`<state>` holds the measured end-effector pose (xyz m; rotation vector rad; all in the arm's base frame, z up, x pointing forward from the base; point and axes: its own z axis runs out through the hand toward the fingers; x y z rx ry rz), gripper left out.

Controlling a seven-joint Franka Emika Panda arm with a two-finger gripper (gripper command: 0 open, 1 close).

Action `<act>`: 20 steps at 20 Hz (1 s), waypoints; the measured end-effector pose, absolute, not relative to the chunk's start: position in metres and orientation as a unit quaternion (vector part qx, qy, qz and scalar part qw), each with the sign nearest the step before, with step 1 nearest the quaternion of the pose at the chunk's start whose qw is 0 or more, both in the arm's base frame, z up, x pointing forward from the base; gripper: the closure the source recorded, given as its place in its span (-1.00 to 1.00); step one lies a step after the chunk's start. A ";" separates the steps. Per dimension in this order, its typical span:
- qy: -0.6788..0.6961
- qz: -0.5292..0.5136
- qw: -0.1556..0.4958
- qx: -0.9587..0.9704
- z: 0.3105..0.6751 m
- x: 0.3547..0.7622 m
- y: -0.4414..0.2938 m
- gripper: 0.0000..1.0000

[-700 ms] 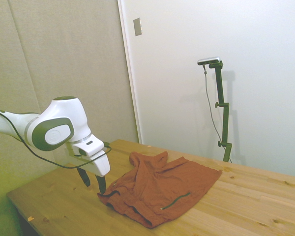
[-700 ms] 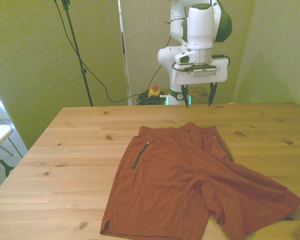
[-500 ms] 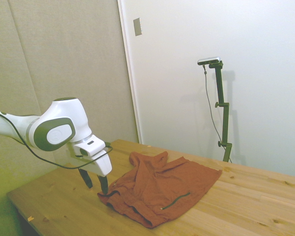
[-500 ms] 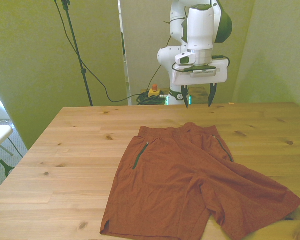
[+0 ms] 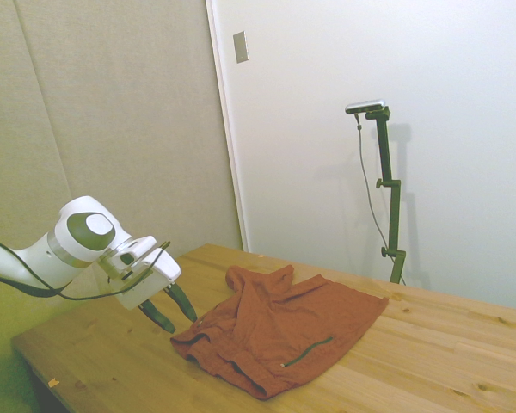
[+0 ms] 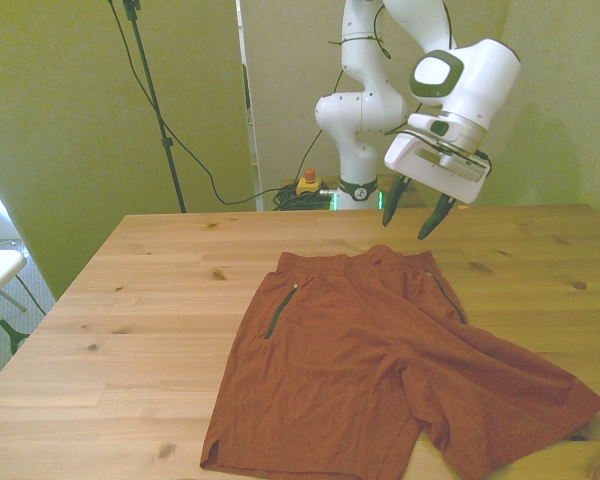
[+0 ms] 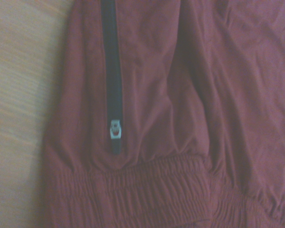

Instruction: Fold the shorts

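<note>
Side view: gripper (image 5: 174, 310) — tilted from vertical moments earlier — hung with fingers apart, empty, above the table (image 5: 430, 361). Shorts (image 5: 284, 331) lay spread just beyond its fingertips, waistband nearest; contact appeared absent, though depth was unclear. Judgement — approach to a first grasp.

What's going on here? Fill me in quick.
A white robot arm is set to fold the shorts, which lie spread on the wooden table, unfolded. The gripper hangs tilted above the waistband end, on the front view's right, with its jaws open and holding nothing. It is not touching the cloth. The wrist view looks down on the elastic waistband and a dark pocket zipper. No fold has been made yet.
</note>
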<state>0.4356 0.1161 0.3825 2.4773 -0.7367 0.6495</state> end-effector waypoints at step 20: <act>-0.257 0.220 0.270 0.901 0.331 0.448 0.149 1.00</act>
